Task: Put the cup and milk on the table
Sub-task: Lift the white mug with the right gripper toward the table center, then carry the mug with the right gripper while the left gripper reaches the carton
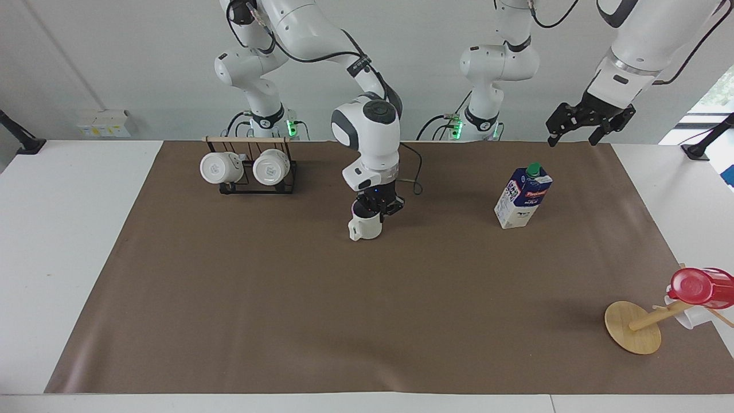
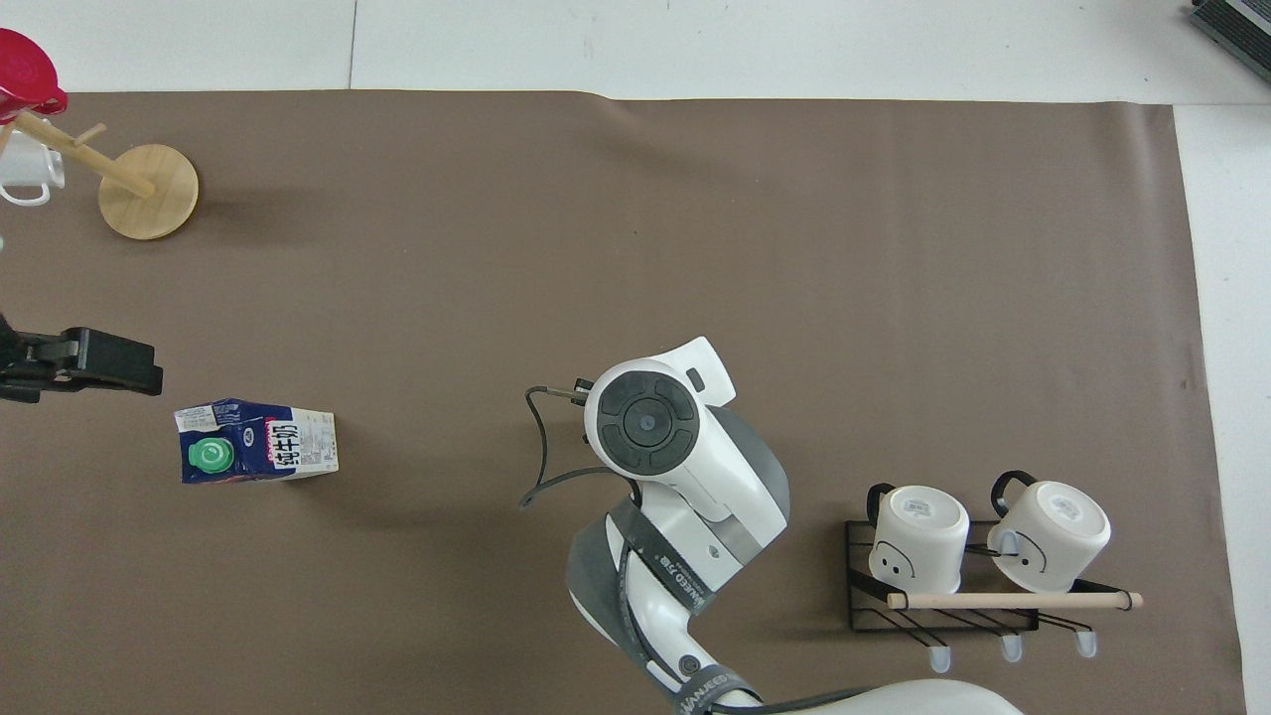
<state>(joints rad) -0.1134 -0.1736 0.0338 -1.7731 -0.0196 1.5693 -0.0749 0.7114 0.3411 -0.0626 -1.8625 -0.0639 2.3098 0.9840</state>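
Right tool (image 1: 377, 205): it is low over the middle of the brown mat, closed on the rim of the cup; in the overhead view the arm's wrist covers it fully.
Cup (image 1: 366, 227): it is upright, with the handle turned toward the right arm's end of the worktop; its base is at the mat, but I cannot tell if it already rests there.
Left tool (image 1: 588, 120): it hangs in the air over the mat's edge at the left arm's end, fingers spread apart and holding nothing; this arm is moving.
Milk (image 1: 522, 196): it stands upright on the mat, well apart from the cup, toward the left arm's end, green cap on top; nothing touches it.
Worktop (image 1: 69, 229): white, and the brown mat covers most of it.
Mug rack (image 1: 255, 172): it stands near the right arm's base and carries two white mugs on their sides.
Wooden stand (image 1: 633, 327): it is at the left arm's end, far from the robots, with a red mug and a white mug on it.
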